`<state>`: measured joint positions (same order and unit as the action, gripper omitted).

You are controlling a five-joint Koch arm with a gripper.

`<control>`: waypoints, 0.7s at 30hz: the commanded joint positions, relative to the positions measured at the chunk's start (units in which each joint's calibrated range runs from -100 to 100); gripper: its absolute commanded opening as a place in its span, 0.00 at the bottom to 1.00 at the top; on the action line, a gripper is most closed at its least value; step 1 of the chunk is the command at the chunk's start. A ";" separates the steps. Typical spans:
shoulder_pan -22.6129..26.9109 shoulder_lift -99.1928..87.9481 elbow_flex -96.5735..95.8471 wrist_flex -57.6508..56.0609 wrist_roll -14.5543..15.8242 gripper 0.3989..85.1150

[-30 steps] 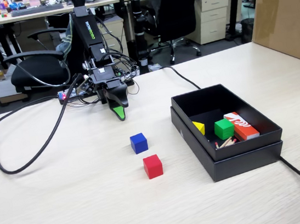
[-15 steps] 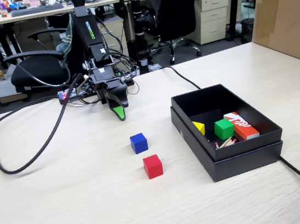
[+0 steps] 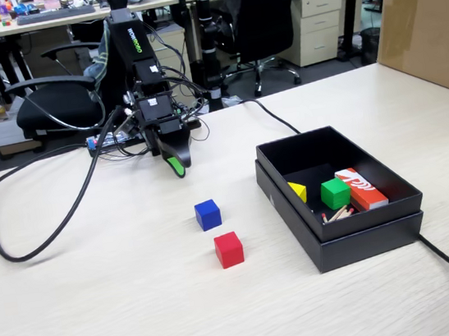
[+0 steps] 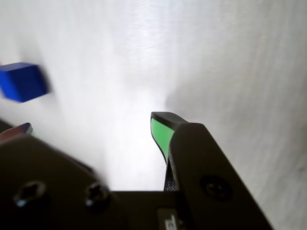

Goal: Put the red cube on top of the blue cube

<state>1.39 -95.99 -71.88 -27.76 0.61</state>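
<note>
The red cube [image 3: 229, 249] sits on the pale wooden table, just in front of and slightly right of the blue cube [image 3: 207, 215]; they stand close together but apart. My gripper [image 3: 176, 166] hangs above the table behind the blue cube, its green-padded tip pointing down. In the wrist view the gripper [image 4: 91, 127] is open and empty, with bare table between a green-padded finger [image 4: 160, 132] on the right and the other fingertip at the left edge. The blue cube [image 4: 21, 81] shows blurred at the far left. The red cube is out of the wrist view.
An open black box [image 3: 365, 232] stands to the right, holding a green cube [image 3: 335, 193], a yellow piece [image 3: 298, 191] and an orange-red box with white markings [image 3: 361, 188]. Black cables [image 3: 43, 233] run over the table on the left and from the box at the right. A cardboard box [image 3: 428, 17] stands at the far right.
</note>
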 commanded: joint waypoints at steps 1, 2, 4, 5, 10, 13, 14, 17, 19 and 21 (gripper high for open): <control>0.05 4.02 9.60 -6.06 0.54 0.56; 0.20 5.05 11.41 -7.45 0.59 0.56; 0.39 8.95 18.49 -11.68 0.59 0.56; 0.34 11.36 22.29 -13.06 0.59 0.56; 0.24 24.21 42.60 -19.46 0.78 0.55; 0.24 31.21 51.12 -21.10 0.83 0.55; 0.15 33.74 53.84 -21.10 0.78 0.55; -0.54 44.41 62.00 -21.18 0.54 0.52; -0.93 50.38 66.35 -21.18 0.39 0.52; -1.32 56.46 70.98 -21.27 0.39 0.52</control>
<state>0.22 -39.16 -5.71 -48.66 1.39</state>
